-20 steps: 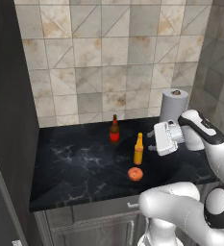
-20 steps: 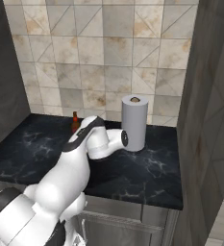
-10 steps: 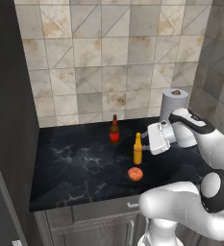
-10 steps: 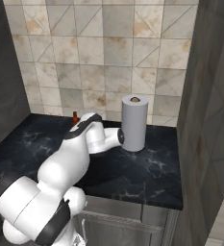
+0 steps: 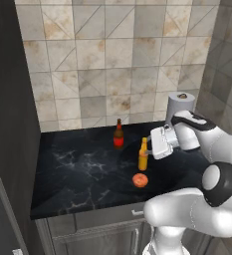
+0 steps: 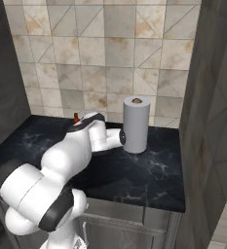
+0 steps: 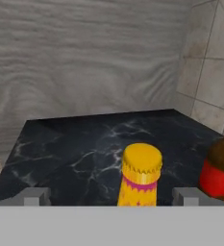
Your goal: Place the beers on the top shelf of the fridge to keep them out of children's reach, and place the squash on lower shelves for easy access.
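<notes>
- The fingers [image 7: 111,197] stand wide open, one on each side of the amber bottle [image 5: 143,155], gripping nothing
- In the hand view the amber bottle's yellow cap sits between the two finger tips, closer to the right one, with a pink-red band just under the cap
- The amber bottle stands upright on the dark marble desk [image 5: 82,174], right of the middle, with the white hand just beside it on its right
- The brown bottle [image 5: 118,134] stands upright farther back and to the left, near the tiled wall, apart from the amber one; its label is red, with no writing that can be read
- The squash [image 5: 140,180] lies near the front edge of the desk, just in front of the amber bottle and not touching it
- A paper towel roll [image 6: 135,124] stands upright at the far right, close behind the arm
- The left half of the desk is open room, bounded by a dark panel on the left
- A grey wall closes the right side
</notes>
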Controlling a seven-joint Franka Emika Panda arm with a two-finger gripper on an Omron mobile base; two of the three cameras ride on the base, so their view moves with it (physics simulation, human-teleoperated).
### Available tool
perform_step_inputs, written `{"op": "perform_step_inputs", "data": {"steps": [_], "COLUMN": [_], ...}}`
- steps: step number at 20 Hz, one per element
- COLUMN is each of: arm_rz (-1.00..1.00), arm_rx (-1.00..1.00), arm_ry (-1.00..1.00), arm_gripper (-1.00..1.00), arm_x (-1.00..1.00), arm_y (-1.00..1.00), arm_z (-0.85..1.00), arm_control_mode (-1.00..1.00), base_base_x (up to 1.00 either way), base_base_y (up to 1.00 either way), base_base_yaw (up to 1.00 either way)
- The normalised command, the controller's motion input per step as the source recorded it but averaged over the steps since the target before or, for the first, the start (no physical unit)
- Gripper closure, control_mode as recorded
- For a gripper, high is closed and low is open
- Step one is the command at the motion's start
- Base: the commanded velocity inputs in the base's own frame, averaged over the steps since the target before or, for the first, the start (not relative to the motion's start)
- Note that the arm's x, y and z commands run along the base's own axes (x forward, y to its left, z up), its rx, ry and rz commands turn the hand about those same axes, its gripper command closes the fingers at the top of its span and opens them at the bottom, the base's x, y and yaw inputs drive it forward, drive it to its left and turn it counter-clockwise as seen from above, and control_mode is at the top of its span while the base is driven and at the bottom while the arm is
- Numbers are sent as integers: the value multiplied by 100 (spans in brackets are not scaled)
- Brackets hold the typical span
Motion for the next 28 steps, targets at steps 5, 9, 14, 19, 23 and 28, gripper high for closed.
{"op": "perform_step_inputs", "data": {"steps": [5,9,14,19,23,28], "arm_rz": [0,0,0,0,0,-3], "arm_rx": [0,0,0,0,0,0], "arm_ry": [0,0,1,1,0,2], "arm_gripper": [-100,-100,100,100,100,100], "arm_x": [12,14,13,7,0,-26], "arm_y": [0,0,13,17,0,0], "arm_z": [-7,-14,-23,-13,0,39], "arm_control_mode": [-100,-100,-100,-100,-100,-100], "base_base_x": [0,0,0,0,0,0], "base_base_y": [0,0,0,0,0,0], "base_base_yaw": [0,0,0,0,0,0]}}
